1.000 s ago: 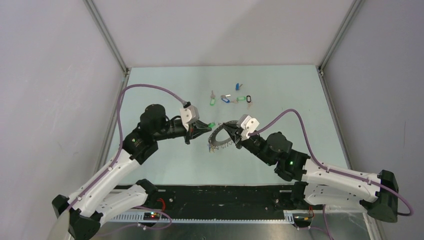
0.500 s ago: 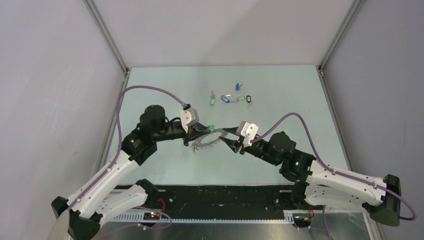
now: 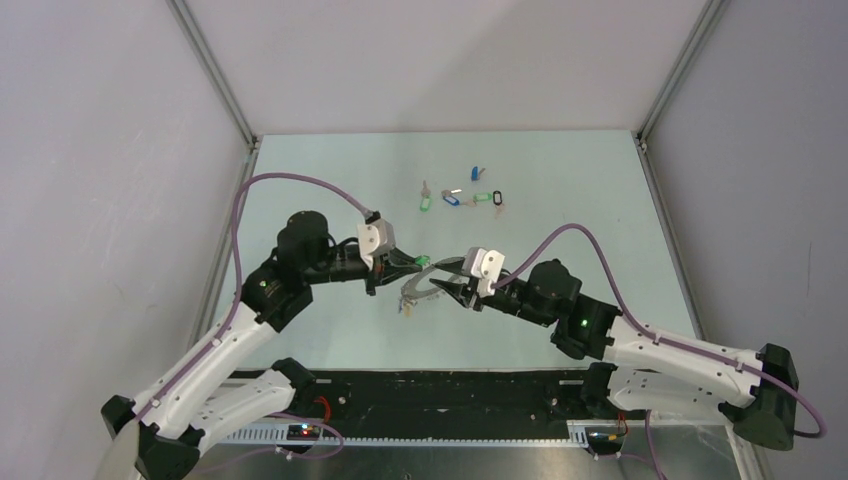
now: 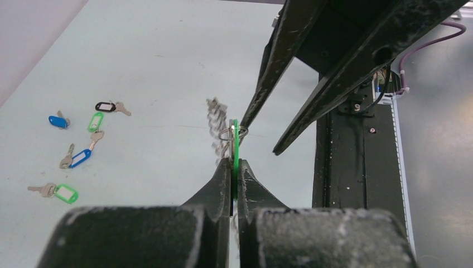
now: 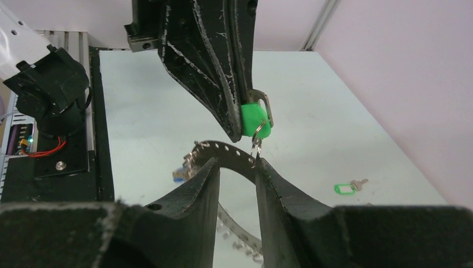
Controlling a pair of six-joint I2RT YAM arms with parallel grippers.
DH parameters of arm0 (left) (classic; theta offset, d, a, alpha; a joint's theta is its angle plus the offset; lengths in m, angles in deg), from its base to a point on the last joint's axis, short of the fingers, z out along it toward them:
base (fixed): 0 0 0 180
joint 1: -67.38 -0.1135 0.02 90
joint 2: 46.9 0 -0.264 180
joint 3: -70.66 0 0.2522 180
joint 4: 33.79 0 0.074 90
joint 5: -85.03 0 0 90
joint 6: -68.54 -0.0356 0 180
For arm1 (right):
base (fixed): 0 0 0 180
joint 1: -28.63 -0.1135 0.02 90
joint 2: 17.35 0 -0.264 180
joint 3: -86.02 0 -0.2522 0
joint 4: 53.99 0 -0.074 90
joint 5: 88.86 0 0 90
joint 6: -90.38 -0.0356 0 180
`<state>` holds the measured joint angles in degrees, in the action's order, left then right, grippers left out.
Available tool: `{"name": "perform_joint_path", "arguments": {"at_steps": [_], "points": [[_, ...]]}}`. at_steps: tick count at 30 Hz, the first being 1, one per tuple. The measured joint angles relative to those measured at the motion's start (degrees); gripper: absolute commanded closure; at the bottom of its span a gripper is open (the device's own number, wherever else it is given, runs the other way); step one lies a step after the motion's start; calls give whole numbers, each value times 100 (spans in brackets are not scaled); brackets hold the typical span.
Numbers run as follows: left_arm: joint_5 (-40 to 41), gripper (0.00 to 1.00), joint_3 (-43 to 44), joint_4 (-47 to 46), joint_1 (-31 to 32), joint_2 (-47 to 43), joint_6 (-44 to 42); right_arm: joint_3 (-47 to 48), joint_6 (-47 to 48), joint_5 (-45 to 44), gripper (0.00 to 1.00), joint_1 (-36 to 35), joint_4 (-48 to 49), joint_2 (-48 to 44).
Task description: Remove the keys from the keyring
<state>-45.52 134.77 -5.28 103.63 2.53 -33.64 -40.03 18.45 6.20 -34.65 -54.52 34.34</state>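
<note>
Keyring, large flat grey toothed metal ring (image 5: 223,149), mid-frame, between fingers of part-open right gripper (image 5: 237,167); green oblong plastic tag (image 4: 235,139) pinched in left gripper (image 4: 233,167) for pulling off. Freed keys (image 3: 460,198) upper centre.

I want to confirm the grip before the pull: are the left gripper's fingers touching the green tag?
Touching. The left wrist view shows the left gripper closed on the green tag, both fingers pressed against its faces with no gap.

We see a robot lab: a pale green table (image 3: 330,190) boxed in by plain grey walls (image 3: 100,150) and metal corner posts (image 3: 215,75).
</note>
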Motion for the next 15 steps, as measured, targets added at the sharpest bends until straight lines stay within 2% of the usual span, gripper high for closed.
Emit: {"name": "perform_joint_path", "arguments": {"at_steps": [8, 10, 13, 15], "points": [[-214, 100, 0, 0, 0, -52, -44, 0, -2, -4, 66, 55, 389, 282], [-236, 100, 0, 0, 0, -63, -46, 0, -4, -4, 72, 57, 479, 308], [-286, 100, 0, 0, 0, -74, -52, 0, 7, -7, 99, 70, 555, 319], [-297, 100, 0, 0, 0, -76, -59, 0, -20, 2, 100, 87, 562, 319]]}}
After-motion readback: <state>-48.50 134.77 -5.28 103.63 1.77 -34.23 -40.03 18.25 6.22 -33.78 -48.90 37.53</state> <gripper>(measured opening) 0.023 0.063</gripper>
